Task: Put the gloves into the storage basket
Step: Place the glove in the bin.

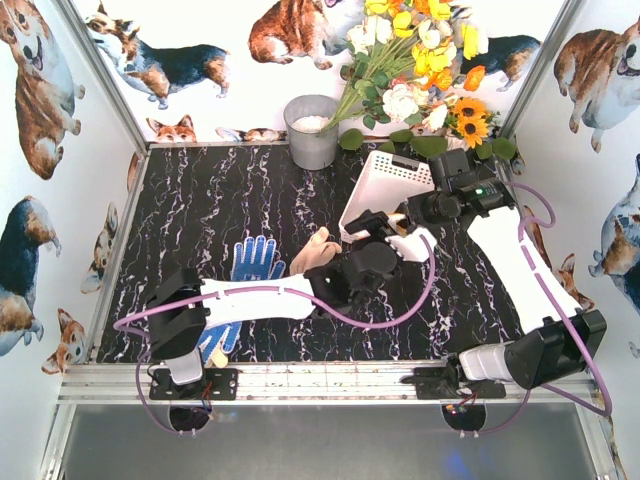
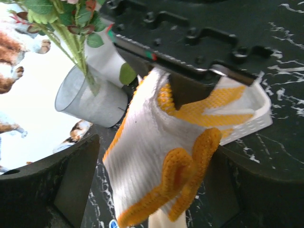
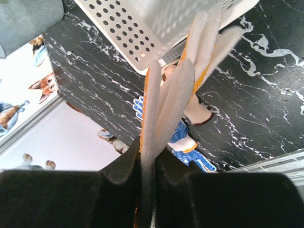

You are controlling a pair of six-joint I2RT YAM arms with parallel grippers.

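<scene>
Blue gloves (image 1: pixel 255 260): a dotted pair, flat on the black marbled table (image 1: pixel 220 190), left of centre and well apart from the basket; not yet collected.
Grey bucket (image 1: pixel 312 135): upright at the back edge, no part of the job.
Cream glove (image 1: pixel 315 250): on the table just right of the blue pair, partly hidden by the left arm.
Left gripper (image 2: pixel 159 161): fingers spread wide and holding nothing; the white glove hangs in the gap or just ahead of it, and which of the two cannot be told.
White glove (image 2: pixel 142 142): orange-trimmed and limp, hanging off the table from the right gripper, just in front of the basket.
Right gripper (image 3: pixel 149 152): fingers clamped tight on the white glove, pinching it near one end.
Basket (image 1: pixel 385 175): white, perforated sides, at right of centre near the back; it stands upright.
Flowers (image 1: pixel 410 60): a yellow and white bunch at the back right, above the basket.
Step in hand: carrying one glove to the basket, by my reading.
Next move: probably close the left gripper on the white glove that the right gripper holds.
Remaining: the gloves lying on the table.
</scene>
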